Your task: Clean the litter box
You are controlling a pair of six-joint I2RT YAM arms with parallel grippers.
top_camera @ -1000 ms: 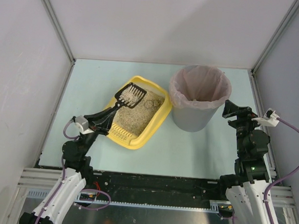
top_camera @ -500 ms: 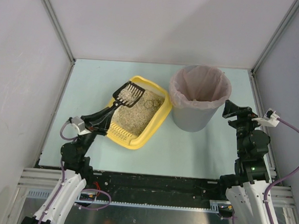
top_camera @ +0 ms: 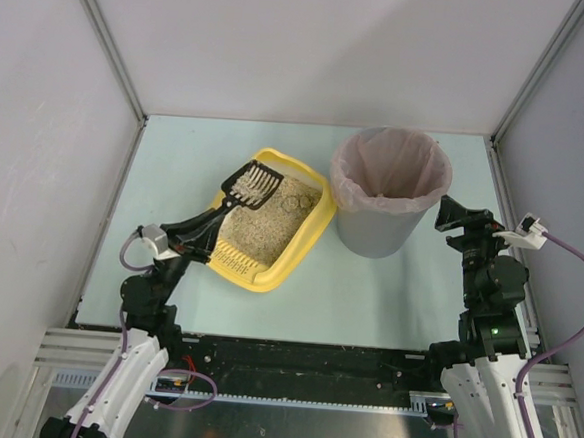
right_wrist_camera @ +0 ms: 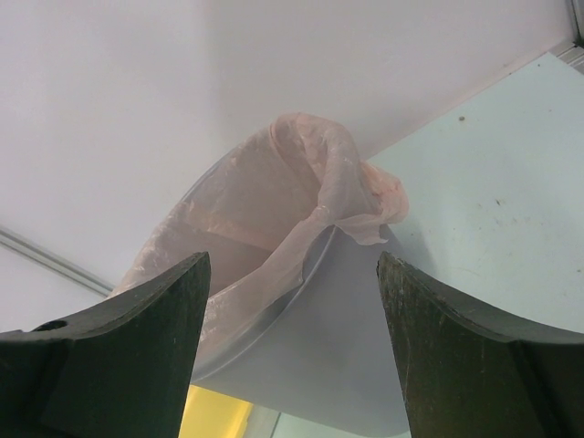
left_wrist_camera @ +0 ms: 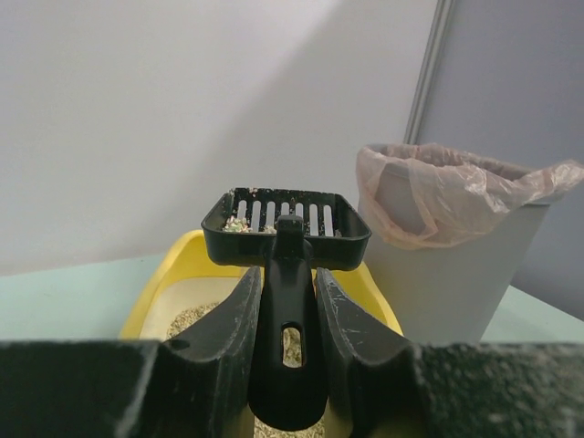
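The yellow litter box (top_camera: 313, 229) lies left of centre with beige litter (top_camera: 261, 227) in it; its rim (left_wrist_camera: 169, 269) also shows in the left wrist view. My left gripper (top_camera: 209, 229) is shut on the handle of a black slotted scoop (left_wrist_camera: 286, 228). The scoop's head (top_camera: 253, 184) hangs over the far left corner of the litter box, with a few pale clumps in it. My right gripper (top_camera: 450, 218) stands open and empty just right of the grey bin (top_camera: 371, 237), its jaws (right_wrist_camera: 292, 265) wide apart and facing the bin's wall (right_wrist_camera: 310, 328).
The round grey bin (left_wrist_camera: 456, 274) with its pinkish liner (top_camera: 391, 171) stands right beside the litter box. The pale green table (top_camera: 367, 294) is enclosed by grey walls at the back and on both sides.
The scoop head has shifted a little to the left over the litter box, and less pale litter shows in it. The right arm has not moved.
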